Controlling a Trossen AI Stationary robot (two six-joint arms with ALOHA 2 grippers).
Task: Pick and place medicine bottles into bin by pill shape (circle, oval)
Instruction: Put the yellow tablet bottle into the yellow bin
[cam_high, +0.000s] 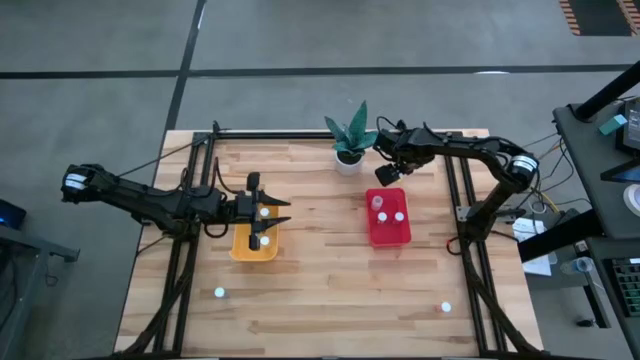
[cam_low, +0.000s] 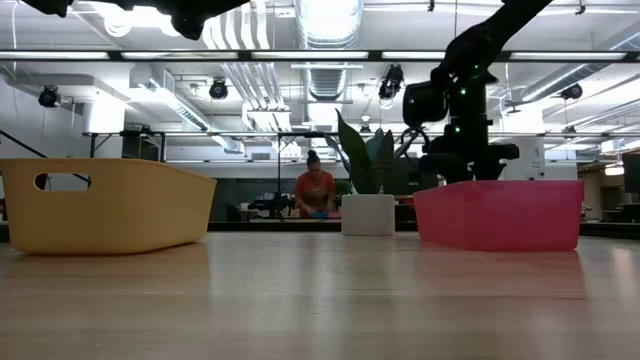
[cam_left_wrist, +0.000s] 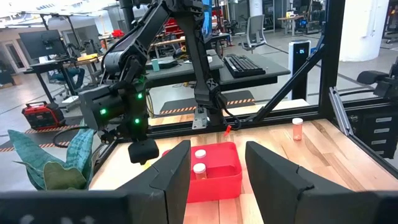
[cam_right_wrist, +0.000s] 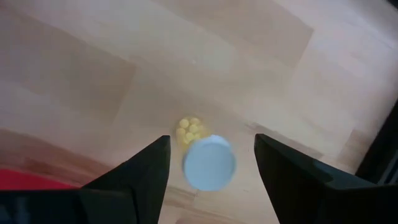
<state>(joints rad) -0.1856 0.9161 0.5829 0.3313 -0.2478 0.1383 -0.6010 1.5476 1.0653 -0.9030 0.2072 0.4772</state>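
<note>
High view shows the pale wooden desk (cam_high: 320, 290) with a yellow plastic bin (cam_high: 253, 243) left of centre and a red plastic bin (cam_high: 388, 220) right of centre. The left end effector (cam_high: 268, 212) hovers over the yellow bin, its two dark fingers spread partway with nothing between them; two white-capped medicine bottles (cam_high: 264, 226) show beneath it in that bin. Three more bottles (cam_high: 388, 211) are in the red bin. One small bottle (cam_high: 219, 293) stands alone near the desk's front left, and another (cam_high: 445, 308) near its front right.

The right end effector (cam_high: 384, 174) is at the back of the desk, just behind the red bin and beside a white pot holding a green plant (cam_high: 350, 140). In the right wrist view its fingers (cam_right_wrist: 134, 180) stand wide apart on either side of a clear bottle with a white cap and yellow pills (cam_right_wrist: 205, 155), which stands on the bare wood; the fingers are not touching it.

In the left wrist view an orange-tinted bottle (cam_left_wrist: 297, 128) stands upright on the desk beyond the red bin. In the low view a person in a red top (cam_low: 315, 190) is far behind the desk.
</note>
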